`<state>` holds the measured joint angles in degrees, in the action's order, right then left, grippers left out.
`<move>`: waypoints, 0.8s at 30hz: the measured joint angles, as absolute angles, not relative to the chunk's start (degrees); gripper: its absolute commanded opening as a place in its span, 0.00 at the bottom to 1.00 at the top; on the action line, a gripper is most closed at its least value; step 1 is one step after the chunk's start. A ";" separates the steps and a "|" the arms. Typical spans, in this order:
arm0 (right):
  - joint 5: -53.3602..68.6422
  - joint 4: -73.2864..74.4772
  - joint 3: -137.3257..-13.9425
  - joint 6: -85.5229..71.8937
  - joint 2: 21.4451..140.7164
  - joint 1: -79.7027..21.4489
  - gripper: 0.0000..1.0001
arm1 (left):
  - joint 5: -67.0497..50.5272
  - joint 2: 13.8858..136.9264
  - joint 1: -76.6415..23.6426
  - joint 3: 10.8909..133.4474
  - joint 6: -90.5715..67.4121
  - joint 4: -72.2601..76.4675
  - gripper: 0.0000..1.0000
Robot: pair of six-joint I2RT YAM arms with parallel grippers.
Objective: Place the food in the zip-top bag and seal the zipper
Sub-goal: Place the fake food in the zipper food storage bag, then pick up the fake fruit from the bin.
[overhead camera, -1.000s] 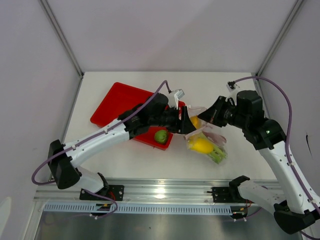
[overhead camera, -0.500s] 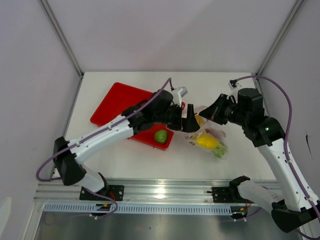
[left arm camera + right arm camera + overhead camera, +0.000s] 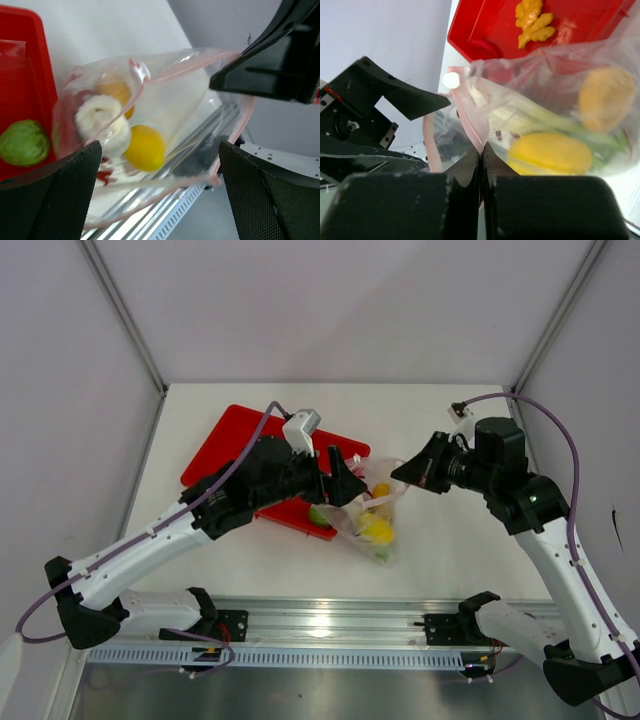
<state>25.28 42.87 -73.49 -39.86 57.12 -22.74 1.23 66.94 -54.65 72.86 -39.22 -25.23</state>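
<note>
The zip-top bag (image 3: 368,525), partly filled, is held up between two robot arms over a white worktop (image 3: 440,410), just off the near right corner of a red tray (image 3: 235,440). The tray sits at an angle on the left half of the worktop. The left arm (image 3: 170,530) reaches across the tray and the right arm (image 3: 545,530) comes in from the opposite side. The clear, crinkly bag slopes down from its raised mouth toward the near edge; whether its bottom touches the worktop cannot be told.

The left end effector (image 3: 343,480) has its jaws spread wide with nothing between them, facing the bag's gaping mouth at close range. The right end effector (image 3: 480,160) has its jaws pressed together on the plastic at the mouth edge.

Inside the bag lie the two yellow oval fruits (image 3: 550,152) and the white-and-green leek stalk (image 3: 530,120). The green round fruit (image 3: 22,142) sits outside the bag, on the tray beside its near right corner. The orange ruffled piece (image 3: 535,22) also lies on the tray floor. A red chilli (image 3: 485,49) lies near it, hard to pick out against the red. The zipper (image 3: 185,73), a thin pinkish-red strip, runs around the mouth, unsealed.
</note>
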 measured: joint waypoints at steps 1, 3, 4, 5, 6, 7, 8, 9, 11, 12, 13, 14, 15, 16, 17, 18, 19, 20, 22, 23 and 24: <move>25.04 42.68 -72.97 -39.59 56.82 -22.59 0.00 | 1.17 66.83 -54.52 72.42 -38.76 -26.04 0.99; 24.97 42.54 -72.03 -39.42 56.36 -22.11 0.00 | -0.30 67.18 -54.00 72.44 -37.93 -27.20 0.99; 24.95 42.52 -71.66 -39.38 56.16 -22.13 0.00 | -1.04 67.68 -53.82 72.90 -37.69 -27.27 0.99; 24.91 42.52 -71.40 -39.35 56.12 -22.26 0.00 | -2.20 68.64 -53.65 73.97 -37.43 -27.46 1.00; 24.86 42.54 -71.26 -39.27 56.12 -22.55 0.00 | -3.29 69.91 -53.65 75.53 -37.15 -27.59 0.99; 24.64 42.54 -71.20 -39.16 56.12 -22.98 0.00 | -4.25 71.26 -53.65 77.28 -36.97 -27.49 1.00; 24.36 42.57 -71.20 -38.98 56.12 -23.38 0.00 | -4.86 72.53 -53.65 78.91 -36.82 -27.27 0.99; 24.03 42.59 -71.20 -38.81 56.12 -23.68 0.00 | -5.15 73.23 -53.65 80.03 -36.67 -27.05 1.00; 23.00 42.74 -71.20 -38.26 56.05 -24.01 0.00 | -4.75 73.87 -53.65 81.95 -36.01 -27.31 1.00; 22.37 43.00 -71.22 -37.71 56.01 -24.14 0.00 | -3.73 73.76 -53.63 82.70 -35.88 -27.79 0.99; 21.58 43.38 -71.22 -37.30 55.94 -24.21 0.00 | -2.48 73.45 -53.52 83.33 -35.64 -28.25 1.00; 20.75 43.81 -71.22 -36.82 55.88 -24.21 0.00 | -1.26 73.06 -53.28 83.79 -35.48 -29.08 1.00; 19.92 44.38 -71.24 -36.23 55.77 -24.23 0.00 | -0.40 72.51 -52.66 84.07 -35.46 -30.30 0.99; 19.25 44.99 -71.24 -35.83 55.64 -24.23 0.00 | 0.27 72.05 -51.99 84.14 -35.46 -31.40 1.00; 18.39 45.65 -71.24 -35.40 55.44 -24.21 0.00 | 0.73 71.48 -50.89 84.14 -35.46 -32.93 1.00; 17.69 46.22 -71.24 -34.98 55.24 -24.23 0.00 | 0.97 71.09 -49.43 84.09 -35.48 -34.61 0.99; 17.10 46.48 -71.24 -34.70 55.00 -24.25 0.00 | 0.69 70.70 -47.72 83.40 -35.46 -35.46 0.99; 16.62 46.46 -71.22 -34.41 54.74 -24.27 0.00 | 0.38 70.26 -46.04 82.06 -35.48 -36.14 1.00; 15.64 46.46 -71.07 -33.93 54.04 -24.32 0.00 | -0.75 70.11 -43.31 79.50 -35.48 -38.28 0.99; 15.09 46.57 -70.87 -33.76 53.60 -24.32 0.00 | -1.15 70.63 -42.15 78.11 -35.46 -39.20 0.98; 14.48 46.61 -70.57 -33.56 53.19 -24.32 0.00 | -1.61 71.81 -41.28 77.06 -35.46 -41.06 0.99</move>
